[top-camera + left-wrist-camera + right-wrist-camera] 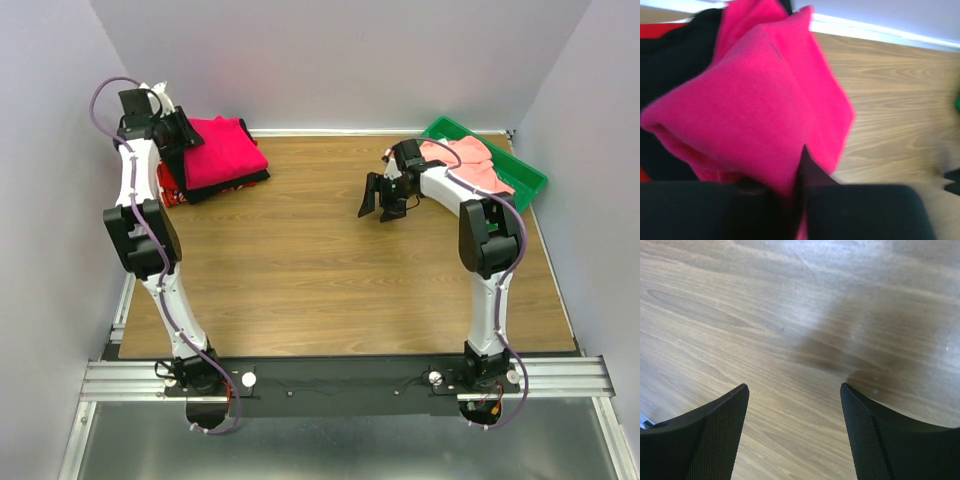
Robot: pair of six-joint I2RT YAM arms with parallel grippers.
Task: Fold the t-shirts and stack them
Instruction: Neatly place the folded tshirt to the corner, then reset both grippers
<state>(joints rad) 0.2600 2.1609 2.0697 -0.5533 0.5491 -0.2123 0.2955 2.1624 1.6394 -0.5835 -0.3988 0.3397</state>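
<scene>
Release looks like the step in hand: the left claw (800, 200), jaws nearly together with any pinch impossible to tell, should open fully and lift straight off the folded magenta t-shirt (755, 100) just ahead of it, stacked on the black t-shirt (670, 65), while the right claw (795, 430) gapes empty.

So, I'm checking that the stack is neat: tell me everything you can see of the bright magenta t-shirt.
The crimson-magenta t-shirt is soft, plain cloth, folded into a thick, slightly rumpled bundle. It lies on top of a black t-shirt at the far left corner of the table. The left gripper sits at its edge, fingers nearly together with a sliver of cloth between them; whether they grip it is unclear.
</scene>
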